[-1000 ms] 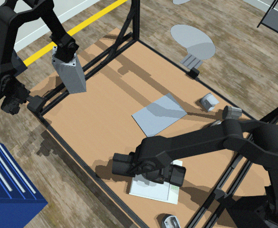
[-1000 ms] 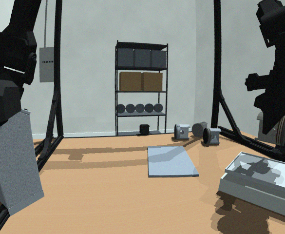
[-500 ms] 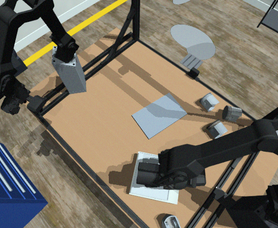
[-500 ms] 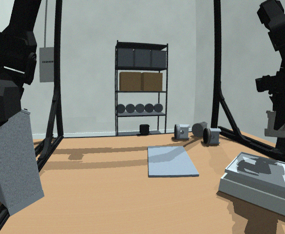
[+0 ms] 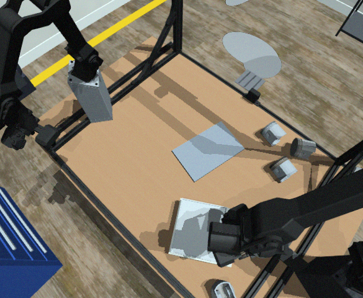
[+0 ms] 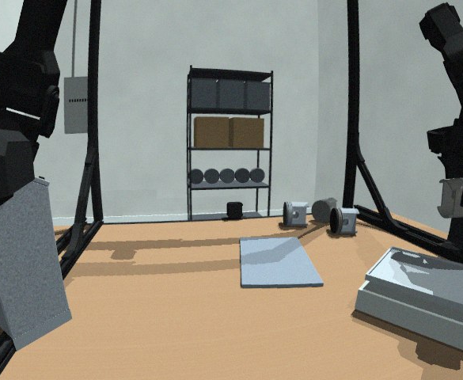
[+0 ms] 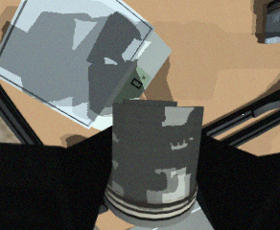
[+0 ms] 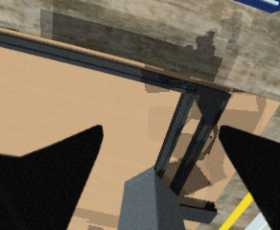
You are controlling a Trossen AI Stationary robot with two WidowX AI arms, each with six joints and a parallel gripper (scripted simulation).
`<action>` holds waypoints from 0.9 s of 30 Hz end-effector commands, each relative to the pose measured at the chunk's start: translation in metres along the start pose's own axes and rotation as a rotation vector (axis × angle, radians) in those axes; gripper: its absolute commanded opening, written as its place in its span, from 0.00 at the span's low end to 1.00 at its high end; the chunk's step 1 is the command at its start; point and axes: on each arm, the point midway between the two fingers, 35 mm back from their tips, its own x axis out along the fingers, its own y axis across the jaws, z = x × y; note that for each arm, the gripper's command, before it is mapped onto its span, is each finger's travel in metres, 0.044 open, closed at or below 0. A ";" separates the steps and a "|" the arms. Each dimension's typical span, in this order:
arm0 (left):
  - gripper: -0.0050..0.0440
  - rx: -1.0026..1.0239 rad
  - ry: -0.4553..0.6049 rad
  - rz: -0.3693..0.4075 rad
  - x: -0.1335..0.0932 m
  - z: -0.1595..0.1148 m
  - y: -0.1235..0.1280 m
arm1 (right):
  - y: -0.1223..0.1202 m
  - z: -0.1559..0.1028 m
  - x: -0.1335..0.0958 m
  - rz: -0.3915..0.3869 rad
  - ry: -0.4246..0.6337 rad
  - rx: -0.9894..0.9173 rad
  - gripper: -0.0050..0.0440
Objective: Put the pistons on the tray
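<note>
My left gripper (image 7: 151, 131) (image 6: 456, 198) is shut on a grey piston (image 7: 154, 163) (image 6: 452, 196) and holds it in the air over the near right edge of the white scale (image 5: 187, 231) (image 6: 421, 290) (image 7: 58, 62). The flat steel tray (image 5: 206, 150) (image 6: 278, 261) lies bare in the middle of the bench. Three pistons (image 5: 272, 133) (image 5: 302, 148) (image 5: 283, 169) lie on their sides beyond the tray; the exterior view shows them too (image 6: 296, 213) (image 6: 323, 209) (image 6: 343, 221). Another piston (image 5: 223, 289) (image 7: 276, 21) lies at the bench's near edge. My right gripper (image 8: 160, 130) (image 5: 91, 96) is open and empty, high over the near left corner.
Black frame rails (image 5: 117, 221) run around the bench, with upright posts (image 6: 352, 123) at the corners. A small black camera block (image 5: 253, 95) sits on the far rail. A blue cabinet (image 5: 8, 243) stands on the floor beside the bench.
</note>
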 end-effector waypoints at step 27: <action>0.43 -0.672 0.020 0.128 -0.003 0.000 0.000 | 0.000 0.000 0.000 0.002 0.001 0.000 1.00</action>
